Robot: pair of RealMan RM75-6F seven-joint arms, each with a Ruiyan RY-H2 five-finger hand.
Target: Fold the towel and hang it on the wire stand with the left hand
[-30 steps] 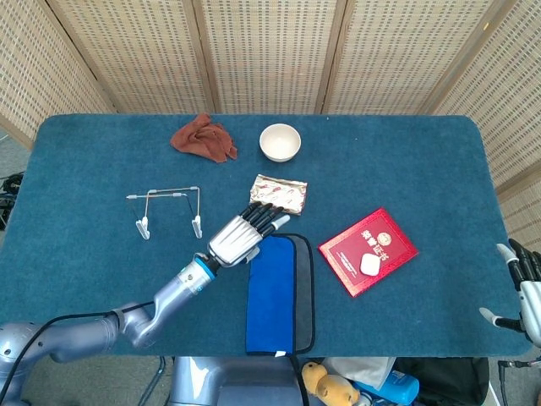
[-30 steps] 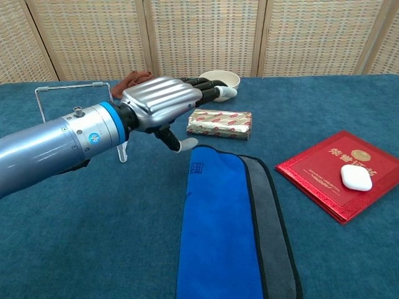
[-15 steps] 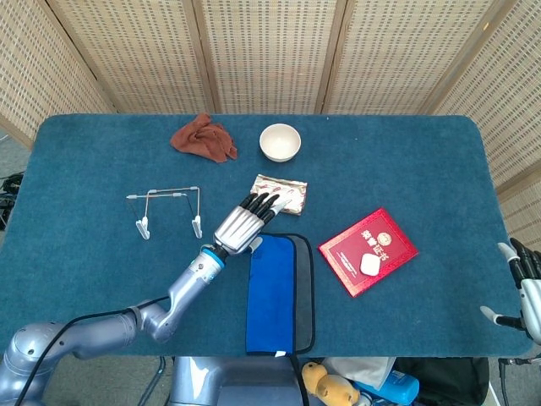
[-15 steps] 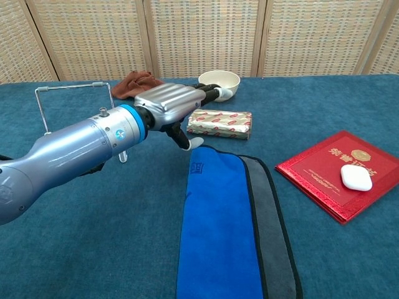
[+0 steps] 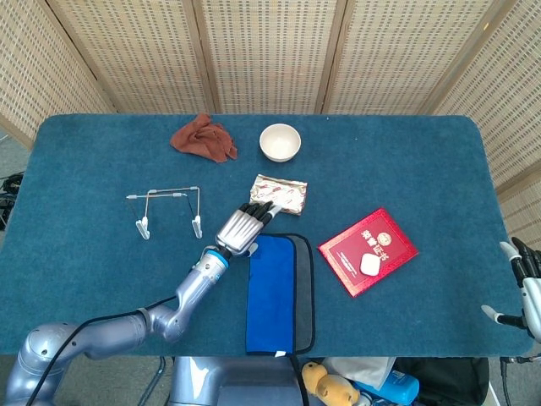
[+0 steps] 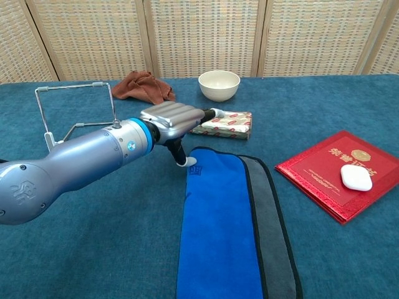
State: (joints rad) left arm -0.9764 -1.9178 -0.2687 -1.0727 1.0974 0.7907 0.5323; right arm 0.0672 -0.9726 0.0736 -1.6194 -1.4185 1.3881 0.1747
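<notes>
A blue towel (image 5: 272,292) (image 6: 217,230) backed with grey lies folded lengthwise near the table's front edge. My left hand (image 5: 241,227) (image 6: 174,120) hovers low at the towel's far left corner, palm down, fingers stretched toward the foil packet, thumb tip near the towel's corner; it holds nothing. The wire stand (image 5: 166,209) (image 6: 76,112) stands upright to the left of the hand. My right hand (image 5: 526,283) sits off the table's right edge, fingers apart, nothing in it.
A foil packet (image 5: 279,194) (image 6: 222,123) lies just beyond the left hand's fingertips. A white bowl (image 5: 280,141) (image 6: 219,85) and a crumpled brown cloth (image 5: 203,139) (image 6: 143,85) sit at the back. A red booklet (image 5: 368,250) (image 6: 336,172) with a small white case (image 6: 356,177) lies to the right.
My left hand has dropped lower, down to the towel's far left corner. The towel and right hand have not moved.
</notes>
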